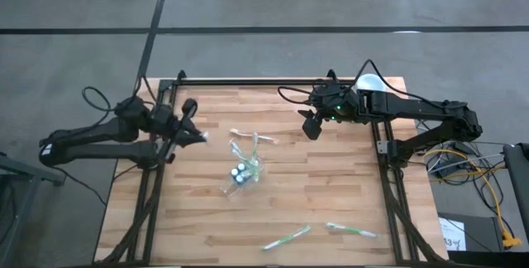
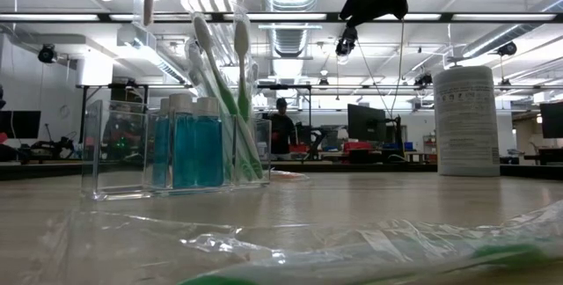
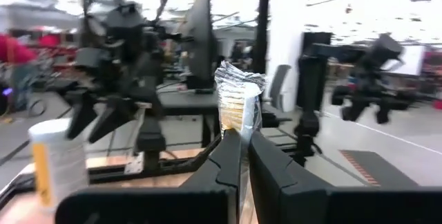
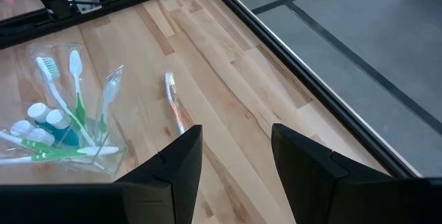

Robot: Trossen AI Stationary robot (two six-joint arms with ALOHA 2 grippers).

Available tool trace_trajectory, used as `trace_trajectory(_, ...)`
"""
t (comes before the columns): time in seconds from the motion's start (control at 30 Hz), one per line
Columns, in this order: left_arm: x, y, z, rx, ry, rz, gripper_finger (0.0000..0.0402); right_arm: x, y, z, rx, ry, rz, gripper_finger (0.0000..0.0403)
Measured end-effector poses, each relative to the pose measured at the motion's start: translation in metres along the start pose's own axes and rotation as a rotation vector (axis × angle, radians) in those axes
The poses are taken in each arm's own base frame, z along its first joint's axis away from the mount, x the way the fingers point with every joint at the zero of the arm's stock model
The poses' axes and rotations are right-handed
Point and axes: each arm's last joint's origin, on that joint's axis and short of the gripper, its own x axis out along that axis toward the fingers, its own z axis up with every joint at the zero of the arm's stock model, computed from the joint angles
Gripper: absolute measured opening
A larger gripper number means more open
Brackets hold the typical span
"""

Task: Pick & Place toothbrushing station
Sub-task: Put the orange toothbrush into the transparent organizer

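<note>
Here a wooden table (image 1: 331,185) stands on grey floor (image 1: 264,11).

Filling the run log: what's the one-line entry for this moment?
left gripper: shut on clear wrapped toothbrush, lifted | right gripper: open, above table | clear plastic organiser: holds green-white toothbrushes, blue bottles

The high view looks straight down on the whole wooden table (image 1: 331,202) and both arms. The low view sits at tabletop height, close behind the clear organizer (image 2: 176,153), facing the room. Both share that organizer, as does the right wrist view, angled down at the tabletop; the left wrist view faces level across.
</note>
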Motion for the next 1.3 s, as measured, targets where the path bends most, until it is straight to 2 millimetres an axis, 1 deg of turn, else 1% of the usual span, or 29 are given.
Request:
trace_trajectory(0.17, 0.0, -0.002, -0.019, 0.027, -0.081, -0.089, 0.0014, 0.0, 0.0, 0.0, 0.0, 0.0, 0.0, 0.0169)
trace_trajectory(0.3, -0.003, -0.003, -0.042, 0.014, -0.114, -0.126, 0.0014, 0.0, 0.0, 0.0, 0.0, 0.0, 0.0, 0.0169)
trace_trajectory(0.47, -0.007, -0.002, -0.073, -0.069, -0.072, -0.122, 0.0019, 0.0, 0.0, 0.0, 0.0, 0.0, 0.0, 0.0169)
trace_trajectory(0.57, -0.009, -0.002, -0.082, -0.104, -0.052, -0.124, 0.0021, 0.0, 0.0, 0.0, 0.0, 0.0, 0.0, 0.0169)
trace_trajectory(0.7, -0.009, -0.005, -0.085, -0.112, -0.05, -0.15, 0.0021, 0.0, 0.0, 0.0, 0.0, 0.0, 0.0, 0.0169)
trace_trajectory(0.93, -0.005, -0.013, -0.077, -0.096, -0.09, -0.215, 0.0022, 0.0, 0.0, 0.0, 0.0, 0.0, 0.0, 0.0169)
trace_trajectory(1.1, 0.004, -0.015, -0.074, -0.103, -0.087, -0.21, 0.0023, 0.0, 0.0, 0.0, 0.0, 0.0, 0.0, 0.0169)
trace_trajectory(1.3, 0.018, -0.013, -0.072, -0.064, -0.061, -0.223, 0.0021, 0.0, 0.0, 0.0, 0.0, 0.0, 0.0, 0.0169)
